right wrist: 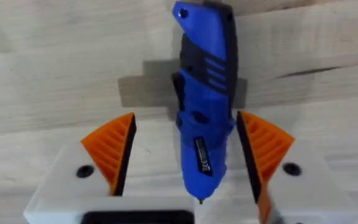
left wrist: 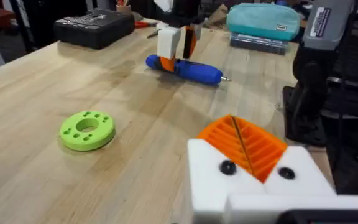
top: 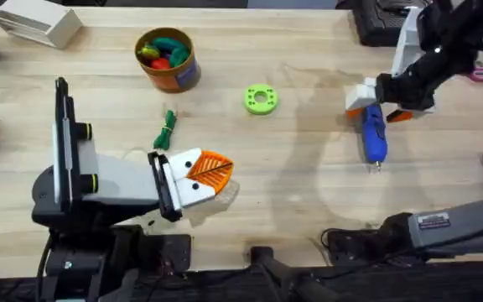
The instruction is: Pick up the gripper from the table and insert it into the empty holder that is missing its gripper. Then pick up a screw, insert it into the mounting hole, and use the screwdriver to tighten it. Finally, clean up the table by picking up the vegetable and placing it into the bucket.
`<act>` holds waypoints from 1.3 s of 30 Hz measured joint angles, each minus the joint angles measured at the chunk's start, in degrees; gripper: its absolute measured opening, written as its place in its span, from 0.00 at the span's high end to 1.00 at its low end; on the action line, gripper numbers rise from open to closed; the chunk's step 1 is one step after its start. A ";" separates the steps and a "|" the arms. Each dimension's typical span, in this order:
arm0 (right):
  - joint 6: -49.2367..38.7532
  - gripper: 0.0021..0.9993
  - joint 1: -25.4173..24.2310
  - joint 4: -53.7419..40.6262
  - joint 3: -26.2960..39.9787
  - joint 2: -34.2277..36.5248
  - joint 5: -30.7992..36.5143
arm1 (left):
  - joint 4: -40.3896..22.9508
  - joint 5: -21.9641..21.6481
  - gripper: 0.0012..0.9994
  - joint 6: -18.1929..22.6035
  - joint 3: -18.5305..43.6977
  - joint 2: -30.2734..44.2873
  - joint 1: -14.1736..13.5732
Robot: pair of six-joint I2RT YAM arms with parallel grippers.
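Right gripper [right wrist: 185, 165] hangs open astride the screwdriver [right wrist: 202, 99], which lies flat on the table [top: 292, 193], untouched by either pad, so I would centre over its dark grip band and close squarely to stop it rolling.

Bright, even light from above falls on the pale table [top: 309, 193]. Soft shadows spread beside the right gripper [top: 377, 107] and under the screwdriver [right wrist: 202, 106] between its fingers. The left gripper [left wrist: 247, 155] looms blurred up close; clutter beyond it is soft.
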 joint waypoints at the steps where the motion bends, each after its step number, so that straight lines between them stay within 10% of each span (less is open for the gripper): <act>1: 0.00 0.08 -0.02 0.48 0.00 0.51 0.02 | 0.00 0.00 0.99 0.00 0.00 0.01 0.00; 28: -0.61 0.20 -0.07 7.81 -1.99 5.07 3.21 | 0.00 0.00 0.99 0.00 0.00 0.01 0.00; 33: -0.81 0.42 -0.07 8.28 -1.99 5.07 3.65 | 0.00 0.00 0.99 -0.02 0.00 0.00 0.00; 39: -0.97 0.90 -0.15 8.38 -2.10 5.07 4.12 | 0.00 0.00 0.99 0.00 0.00 0.02 0.00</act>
